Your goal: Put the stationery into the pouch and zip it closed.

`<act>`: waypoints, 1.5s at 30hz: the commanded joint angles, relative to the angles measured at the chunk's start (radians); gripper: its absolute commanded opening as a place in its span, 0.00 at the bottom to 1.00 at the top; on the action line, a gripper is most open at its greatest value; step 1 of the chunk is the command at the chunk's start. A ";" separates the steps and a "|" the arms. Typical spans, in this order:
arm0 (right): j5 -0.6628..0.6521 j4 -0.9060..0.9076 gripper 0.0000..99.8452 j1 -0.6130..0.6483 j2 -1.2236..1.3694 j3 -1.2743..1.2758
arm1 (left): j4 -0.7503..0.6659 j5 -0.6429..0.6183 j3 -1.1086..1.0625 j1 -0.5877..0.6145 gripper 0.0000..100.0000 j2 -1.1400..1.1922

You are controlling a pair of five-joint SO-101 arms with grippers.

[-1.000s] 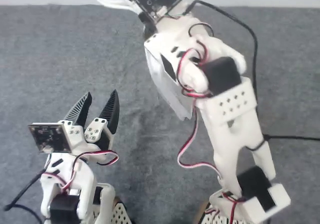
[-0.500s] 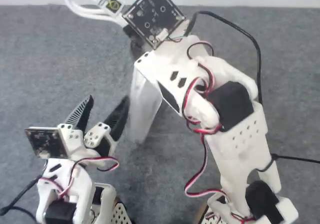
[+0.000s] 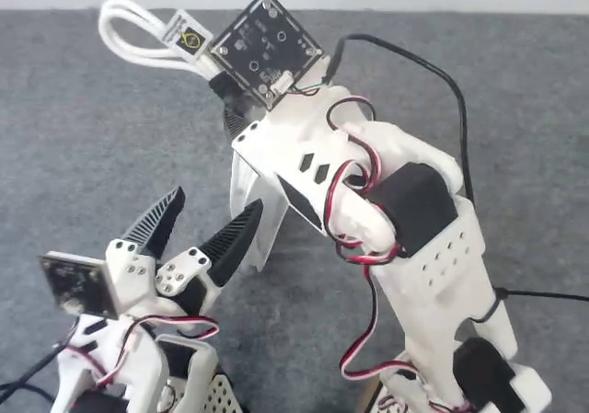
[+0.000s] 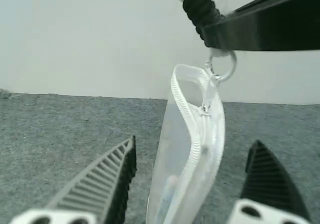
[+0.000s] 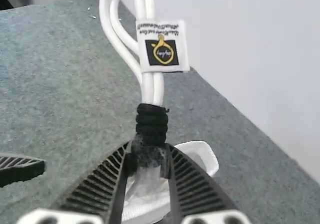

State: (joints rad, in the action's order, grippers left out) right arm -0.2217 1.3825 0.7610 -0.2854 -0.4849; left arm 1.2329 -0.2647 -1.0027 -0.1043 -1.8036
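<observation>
Pouch [image 3: 247, 212] sits mostly tucked behind the right arm [image 3: 414, 247] in the high view. In the left wrist view its lower end runs off the frame edge, and something pale inside is too blurred to identify.

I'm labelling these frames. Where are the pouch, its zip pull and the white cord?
pouch [image 4: 167, 164], left wrist view, clear side wall
zip pull [image 4: 210, 92], left wrist view, metal tab
white cord [image 5: 152, 87], right wrist view, its paired strands

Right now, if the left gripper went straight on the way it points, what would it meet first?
The pouch, most likely: it hangs ahead of the left gripper, in line with the gap of its open fingers.
</observation>
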 commanded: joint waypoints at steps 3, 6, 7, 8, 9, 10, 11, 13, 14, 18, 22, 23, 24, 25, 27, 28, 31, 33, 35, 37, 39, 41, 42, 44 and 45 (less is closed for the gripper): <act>0.011 0.042 0.01 0.053 -0.061 -0.008 | -0.109 0.038 -0.088 -0.003 0.33 -0.021; 0.011 0.048 0.01 0.061 -0.071 -0.008 | -0.150 0.054 -0.134 -0.003 0.33 -0.021; 0.011 0.048 0.01 0.061 -0.077 -0.008 | -0.153 0.054 -0.140 -0.003 0.33 -0.021; 0.011 0.048 0.01 0.061 -0.079 -0.008 | -0.153 0.055 -0.142 -0.003 0.32 -0.021; 0.011 0.048 0.01 0.061 -0.084 -0.008 | -0.153 0.055 -0.143 -0.003 0.31 -0.021; 0.011 0.048 0.01 0.061 -0.090 -0.008 | -0.153 0.055 -0.143 -0.003 0.29 -0.021; 0.011 0.050 0.01 0.062 -0.094 -0.008 | -0.153 0.057 -0.143 -0.003 0.28 -0.021; 0.011 0.051 0.01 0.062 -0.097 -0.008 | -0.160 0.057 -0.143 -0.003 0.24 -0.021; 0.011 0.051 0.01 0.062 -0.097 -0.008 | -0.170 0.057 -0.147 -0.003 0.23 -0.021; 0.014 0.051 0.01 0.062 -0.093 -0.008 | -0.235 0.057 -0.191 -0.008 0.16 -0.021; 0.054 0.051 0.01 0.062 -0.093 -0.008 | -0.278 0.130 -0.236 -0.074 0.13 -0.021; 0.054 0.051 0.01 0.062 -0.093 -0.006 | -0.276 0.158 -0.239 -0.094 0.12 -0.021; 0.054 0.051 0.01 0.059 -0.091 -0.006 | -0.276 0.180 -0.239 -0.107 0.10 -0.021; 0.054 0.051 0.01 0.058 -0.091 -0.006 | -0.275 0.193 -0.239 -0.115 0.08 -0.021; 0.052 0.045 0.01 0.054 -0.091 0.003 | -0.275 0.213 -0.237 -0.115 0.02 -0.021; 0.052 0.036 0.01 0.041 -0.093 0.021 | -0.275 0.216 -0.237 -0.115 0.01 -0.021; 0.052 -0.047 0.01 -0.005 -0.102 0.114 | -0.249 0.215 -0.231 -0.114 0.01 -0.021; 0.057 -0.125 0.01 -0.053 -0.102 0.192 | -0.227 0.213 -0.220 -0.114 0.01 -0.023; 0.060 -0.216 0.01 -0.091 -0.104 0.275 | -0.203 0.212 -0.203 -0.114 0.01 -0.023; 0.060 -0.294 0.01 -0.116 -0.104 0.341 | -0.189 0.212 -0.196 -0.114 0.01 -0.023; 0.060 -0.366 0.01 -0.131 -0.104 0.391 | -0.189 0.216 -0.196 -0.106 0.01 -0.023; 0.060 -0.437 0.01 -0.148 -0.104 0.437 | -0.190 0.216 -0.199 -0.083 0.01 -0.023; 0.060 -0.476 0.01 -0.160 -0.104 0.462 | -0.190 0.216 -0.199 -0.074 0.01 -0.023; 0.060 -0.570 0.01 -0.188 -0.104 0.522 | -0.190 0.216 -0.199 -0.064 0.01 -0.023; 0.060 -0.619 0.01 -0.203 -0.104 0.554 | -0.190 0.216 -0.199 -0.064 0.01 -0.023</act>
State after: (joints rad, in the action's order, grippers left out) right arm -0.1695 0.9007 0.6444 -0.3514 0.0245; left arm 1.0257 -0.0560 -1.2421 -0.1826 -1.8036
